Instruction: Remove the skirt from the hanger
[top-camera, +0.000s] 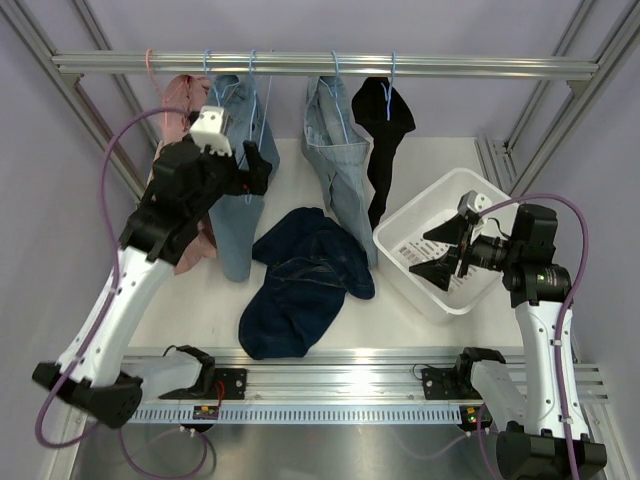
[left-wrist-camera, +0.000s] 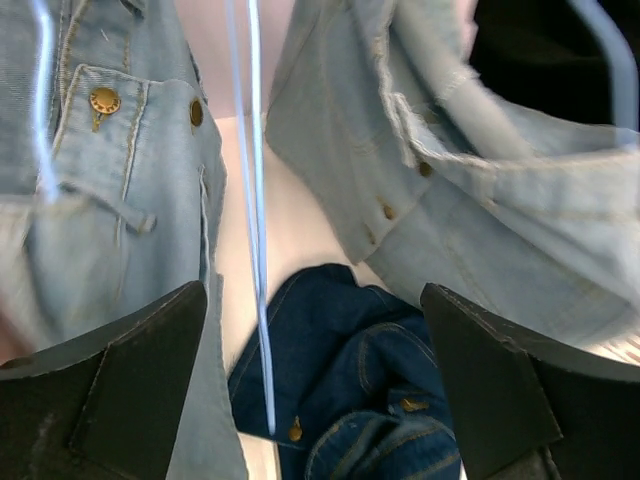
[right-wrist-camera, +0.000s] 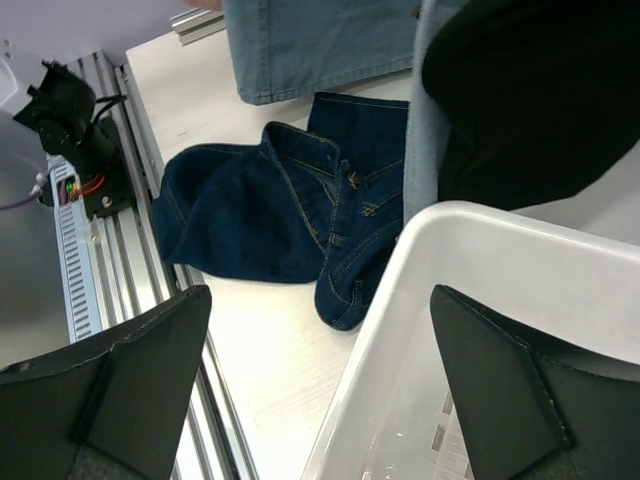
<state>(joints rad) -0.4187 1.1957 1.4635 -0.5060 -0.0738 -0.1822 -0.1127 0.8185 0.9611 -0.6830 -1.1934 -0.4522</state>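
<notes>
One dark denim skirt (top-camera: 300, 280) lay crumpled at the middle of the worktop (top-camera: 200, 310). Four pieces hung from the rail (top-camera: 320, 64): one pink garment (top-camera: 180, 100), two light denim garments (top-camera: 232, 210) (top-camera: 345, 180) and one black garment (top-camera: 385, 125). My left gripper (left-wrist-camera: 310, 330) reached up between the denim garments, jaws wide and empty, and my right gripper (top-camera: 422, 253) hovered level over the one white basket (top-camera: 425, 203) at the right edge, likewise spread.

We see a white table (top-camera: 200, 300) carrying a dark blue denim skirt (top-camera: 300, 280), which lies crumpled near the table's middle, and a white plastic bin (top-camera: 420, 202), which sits on the right side, near the skirt's edge
</notes>
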